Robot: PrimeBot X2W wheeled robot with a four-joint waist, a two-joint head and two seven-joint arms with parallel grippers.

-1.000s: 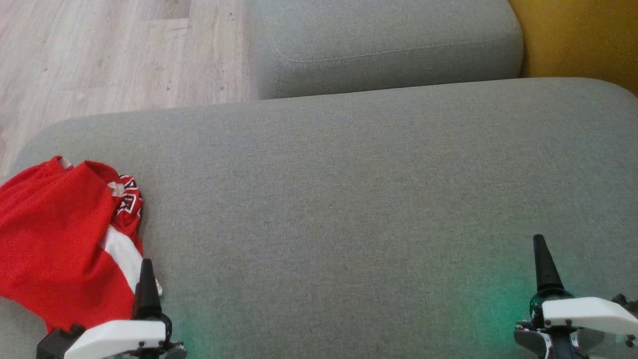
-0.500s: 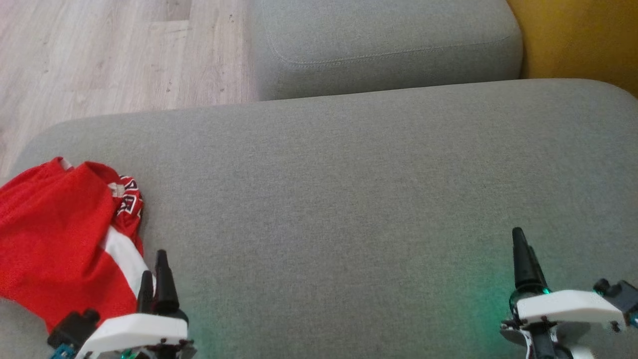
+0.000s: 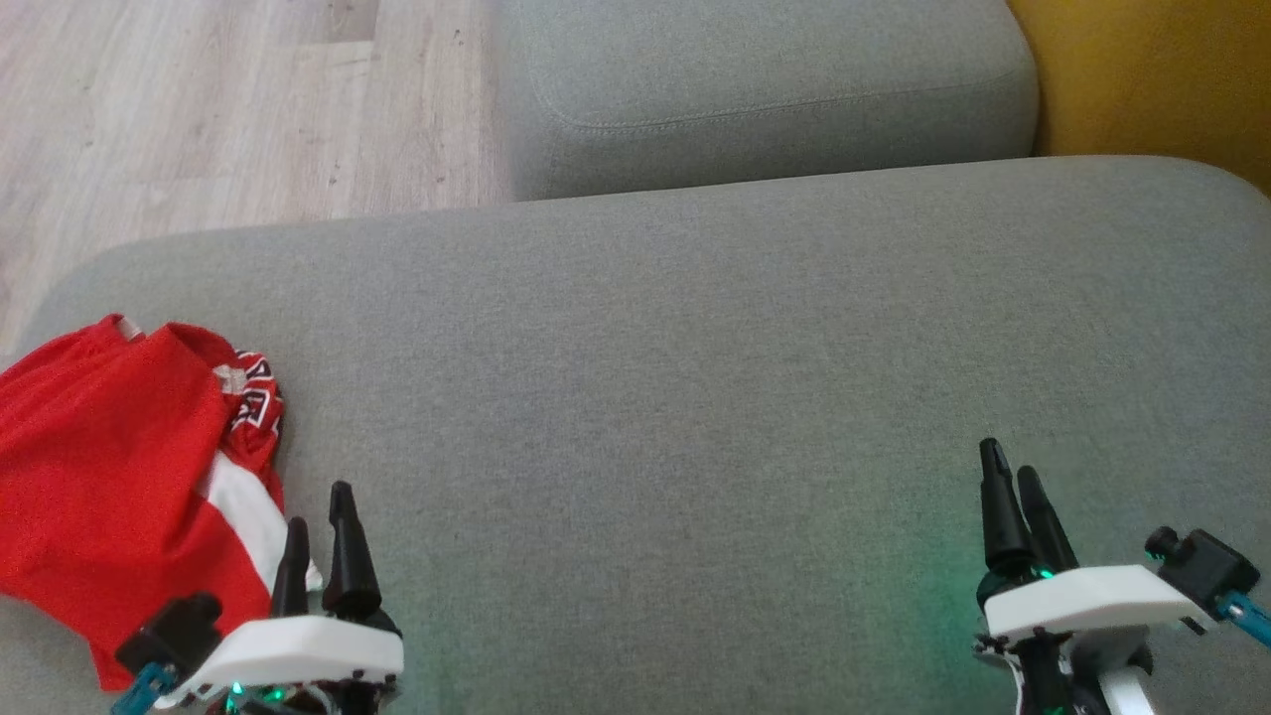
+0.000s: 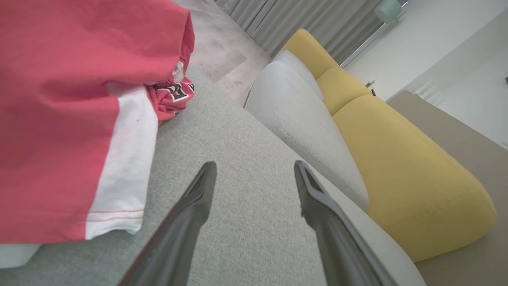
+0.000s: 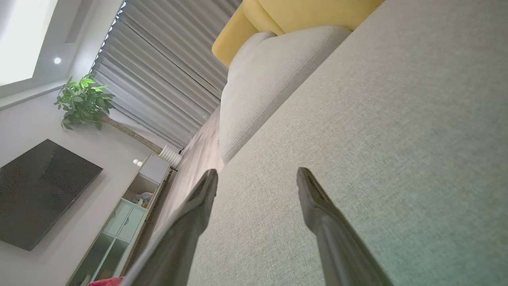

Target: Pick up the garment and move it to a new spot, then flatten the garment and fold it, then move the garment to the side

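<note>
The garment [image 3: 109, 477] is a red jersey with a white stripe and black-and-white lettering, lying crumpled at the left end of the grey seat cushion [image 3: 695, 377]. My left gripper [image 3: 320, 508] hovers just right of its white-striped hem, open and holding nothing. In the left wrist view the garment [image 4: 59, 119] lies left of the open left gripper [image 4: 254, 165], apart from its fingers. My right gripper [image 3: 1009, 462] is far to the right over bare cushion, open and empty. The right wrist view has the right gripper [image 5: 258, 171] spread above grey fabric.
A second grey cushion [image 3: 765, 89] sits behind the seat, and a yellow cushion [image 3: 1152, 79] is at the back right. Pale wood floor [image 3: 199, 99] lies beyond the seat's left and far edge. A plant [image 5: 81, 99] and cabinet [image 5: 127, 214] stand far off.
Both grippers have advanced over the cushion and turned so both fingers of each now show. The left drifted right, the right drifted left. The garment has not moved.
</note>
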